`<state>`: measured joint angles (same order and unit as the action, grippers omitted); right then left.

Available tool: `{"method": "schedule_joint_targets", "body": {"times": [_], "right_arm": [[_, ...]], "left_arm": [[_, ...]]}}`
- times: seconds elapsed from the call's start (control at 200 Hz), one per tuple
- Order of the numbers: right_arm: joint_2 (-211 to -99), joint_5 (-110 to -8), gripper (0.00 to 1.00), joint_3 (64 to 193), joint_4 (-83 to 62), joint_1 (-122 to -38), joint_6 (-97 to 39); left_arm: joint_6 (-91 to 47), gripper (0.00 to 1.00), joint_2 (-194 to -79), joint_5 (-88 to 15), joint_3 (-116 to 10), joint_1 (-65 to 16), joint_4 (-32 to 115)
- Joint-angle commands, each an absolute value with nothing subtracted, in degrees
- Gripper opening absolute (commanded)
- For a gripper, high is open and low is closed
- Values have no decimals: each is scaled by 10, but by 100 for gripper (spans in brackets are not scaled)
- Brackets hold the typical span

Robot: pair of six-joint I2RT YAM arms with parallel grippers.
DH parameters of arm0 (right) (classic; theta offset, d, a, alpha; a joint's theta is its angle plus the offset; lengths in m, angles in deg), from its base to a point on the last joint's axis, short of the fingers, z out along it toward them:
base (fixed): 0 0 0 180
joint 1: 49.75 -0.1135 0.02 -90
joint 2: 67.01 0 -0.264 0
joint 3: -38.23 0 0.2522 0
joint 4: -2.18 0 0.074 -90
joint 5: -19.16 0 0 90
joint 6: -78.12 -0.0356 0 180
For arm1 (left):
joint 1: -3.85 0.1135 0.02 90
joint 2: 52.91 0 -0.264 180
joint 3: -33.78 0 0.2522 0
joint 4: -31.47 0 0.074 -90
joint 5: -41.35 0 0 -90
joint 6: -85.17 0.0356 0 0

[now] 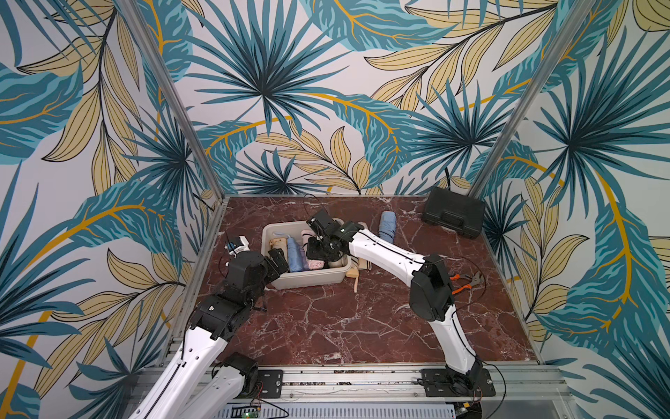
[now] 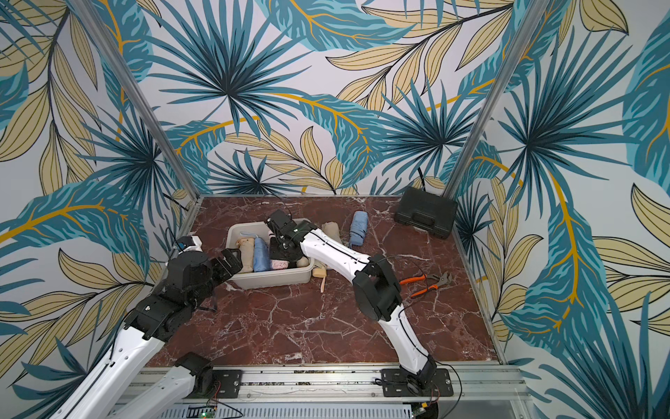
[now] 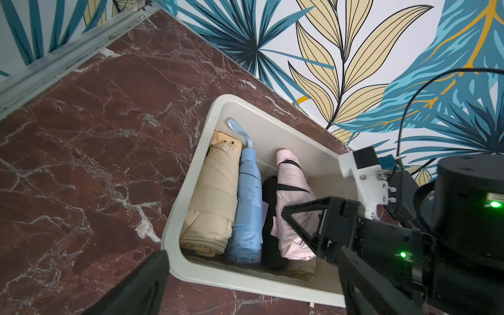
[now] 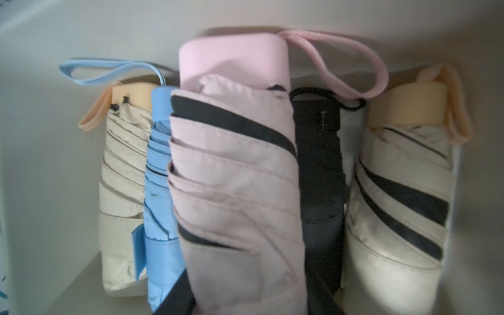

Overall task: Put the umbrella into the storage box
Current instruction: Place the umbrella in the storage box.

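The off-white storage box (image 1: 308,281) (image 2: 275,279) stands mid-table. Inside it lie a beige umbrella (image 3: 212,199), a blue one (image 3: 248,207), a black one (image 3: 270,218) and another beige one (image 4: 401,191). My right gripper (image 1: 321,250) (image 4: 249,300) reaches down into the box, shut on a folded pink umbrella (image 4: 234,169) (image 3: 291,196) that rests over the black one. My left gripper (image 1: 277,263) (image 3: 253,253) hovers open at the box's near-left corner, its fingers straddling the rim (image 3: 245,275) and holding nothing.
A blue umbrella (image 1: 387,226) and a beige umbrella (image 2: 330,230) lie on the table right of the box, the beige one partly behind my right arm. A black hard case (image 1: 453,212) sits in the far right corner. Orange-handled pliers (image 1: 466,281) lie near the right elbow.
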<state>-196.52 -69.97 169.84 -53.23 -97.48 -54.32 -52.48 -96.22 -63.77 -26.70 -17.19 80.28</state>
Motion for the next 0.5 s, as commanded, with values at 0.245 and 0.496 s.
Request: {"method": "schedule_joint_targets", "body": {"times": [0.245,0.496], "right_arm": [[-2011,-757,67,1750,-492,-992,-539],[-1941,-777,79,1725,-493,-992,-514]], "left_arm": [[-576,100,-965,-608,-230,-167,769],[-557,100,-988,-607,-235,-163,737]]}}
